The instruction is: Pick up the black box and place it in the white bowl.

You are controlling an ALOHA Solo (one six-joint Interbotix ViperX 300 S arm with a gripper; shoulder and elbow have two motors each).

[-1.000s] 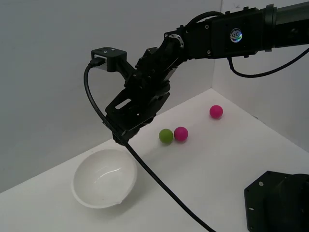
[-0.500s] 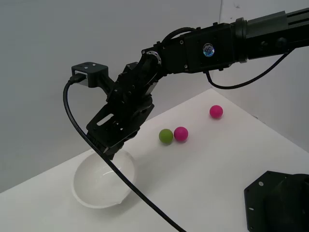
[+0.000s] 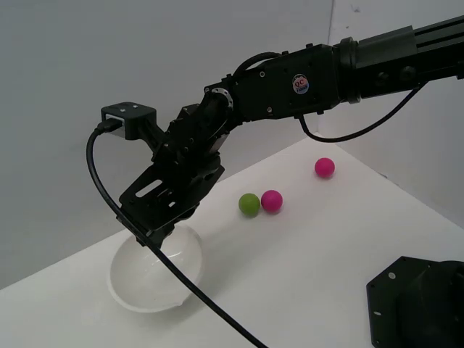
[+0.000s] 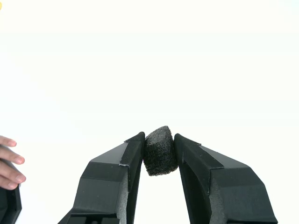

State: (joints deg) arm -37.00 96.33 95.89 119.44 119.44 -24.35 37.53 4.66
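The black box (image 4: 159, 150), a small matte dark cube, is squeezed between my two fingers in the wrist view. My gripper (image 4: 159, 145) is shut on it. In the exterior view my gripper (image 3: 154, 233) hangs over the far rim of the white bowl (image 3: 143, 286), at the exterior view's left, tips pointing down into it. The box itself is hidden by the fingers in that view. The wrist view's background is washed-out white, so the bowl's surface cannot be made out there.
A green ball (image 3: 249, 204) and a pink ball (image 3: 272, 200) sit side by side mid-table; another pink ball (image 3: 324, 167) lies farther back right. A black base block (image 3: 417, 304) fills the near right corner. A cable loops down past the bowl. Fingers of a hand (image 4: 9, 162) show at the wrist view's edge.
My arm has swung toward the exterior view's left and lowered, carrying the gripper from beside the bowl to over its rim.
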